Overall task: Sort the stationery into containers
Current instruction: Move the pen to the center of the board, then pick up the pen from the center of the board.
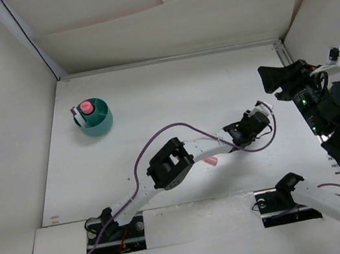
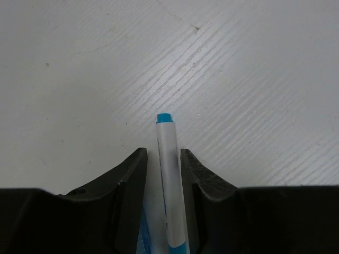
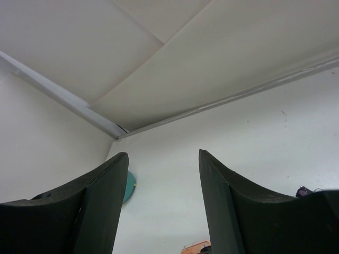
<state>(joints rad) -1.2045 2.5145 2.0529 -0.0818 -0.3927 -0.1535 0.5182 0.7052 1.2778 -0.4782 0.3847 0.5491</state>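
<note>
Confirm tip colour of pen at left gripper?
Light blue tip on a white pen, between the left gripper's open fingers. Left wrist view shows it best.

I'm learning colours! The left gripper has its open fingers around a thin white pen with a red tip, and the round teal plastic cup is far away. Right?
Not quite: the left wrist view shows the left gripper's open fingers around a thin white pen with a blue tip, not red. The round teal plastic cup is far away.
</note>
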